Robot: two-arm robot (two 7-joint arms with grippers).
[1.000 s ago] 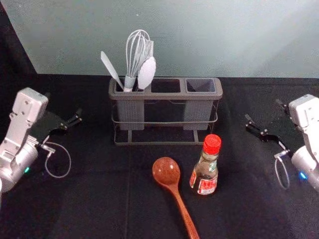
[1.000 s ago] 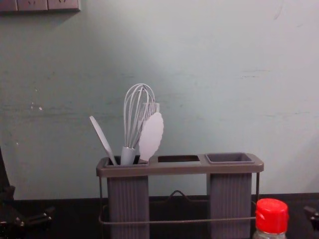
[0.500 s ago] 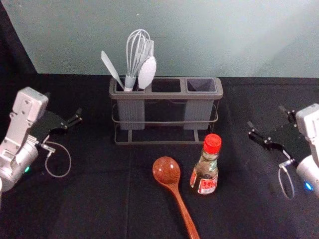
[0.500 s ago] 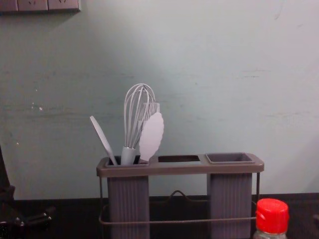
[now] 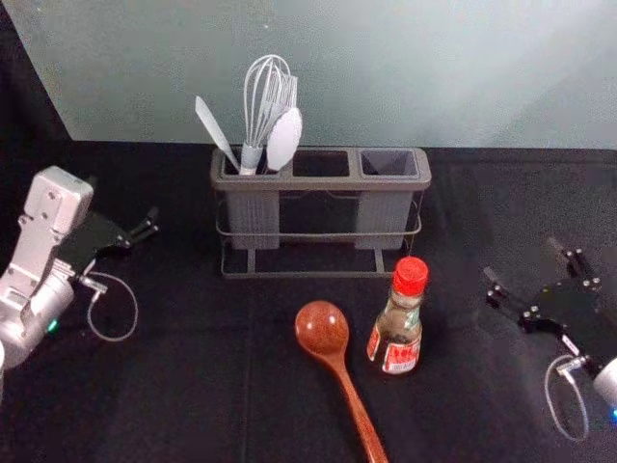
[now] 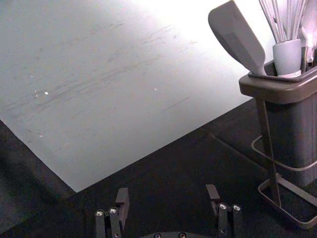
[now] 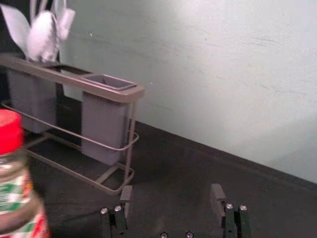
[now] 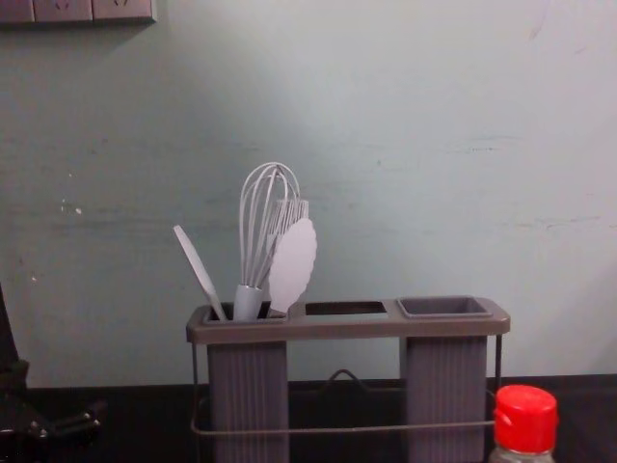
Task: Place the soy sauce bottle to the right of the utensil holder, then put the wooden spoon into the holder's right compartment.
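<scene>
The soy sauce bottle (image 5: 396, 323), red-capped, stands upright in front of the utensil holder's (image 5: 321, 185) right part. Just left of it lies the wooden spoon (image 5: 322, 331), bowl toward the holder. The holder's right compartment (image 5: 388, 164) has nothing in it. My right gripper (image 5: 537, 270) is open, to the right of the bottle and apart from it; in the right wrist view the gripper (image 7: 172, 201) has nothing between its fingers, with the bottle (image 7: 17, 183) at the edge. My left gripper (image 5: 145, 224) stays parked left of the holder, open in the left wrist view (image 6: 169, 198).
A whisk (image 5: 262, 106), a spatula (image 5: 214, 130) and other light utensils stand in the holder's left compartment. Behind the holder rises a pale wall (image 5: 434, 77). Black cloth (image 5: 174, 386) covers the table.
My right gripper has moved back toward the robot and turned, its arm drawing toward the lower right of the head view. The left arm, bottle and spoon have stayed put.
</scene>
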